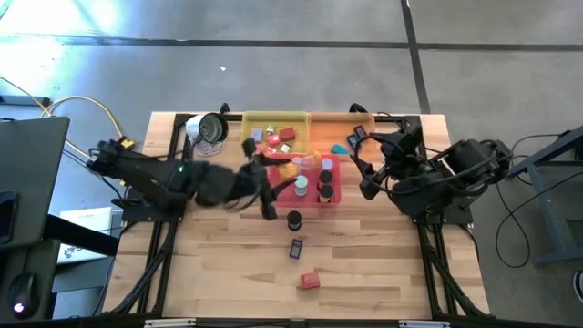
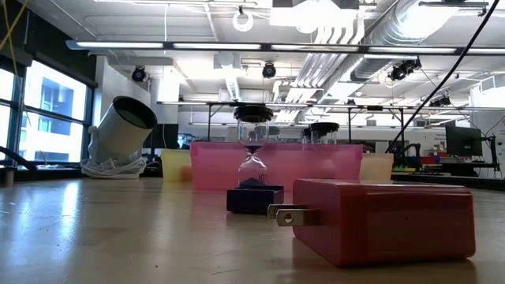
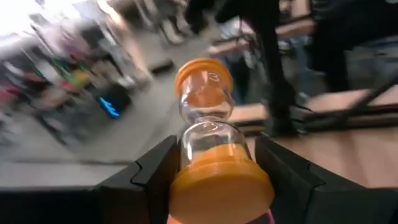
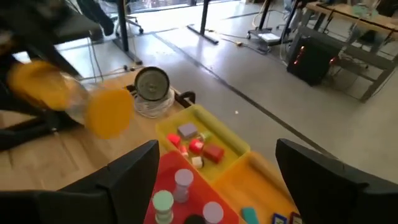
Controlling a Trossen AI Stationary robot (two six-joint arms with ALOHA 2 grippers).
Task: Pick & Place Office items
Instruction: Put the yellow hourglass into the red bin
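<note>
two trays (image 1: 314, 123) side by side at worktop (image 1: 364, 273) far edge, a third in front. round silver-rimmed object (image 1: 210, 128) just left of them. hourglass (image 1: 294, 220), rectangular piece (image 1: 296, 248), block (image 1: 310, 280) in line on worktop in front of trays, apart.

I see an orange-capped clear glass hourglass (image 3: 214, 155), glossy; translucent pink plastic tray (image 2: 331, 162); pale, smooth-grained wooden table (image 1: 364, 264); matt red plastic block (image 2: 387, 217).
</note>
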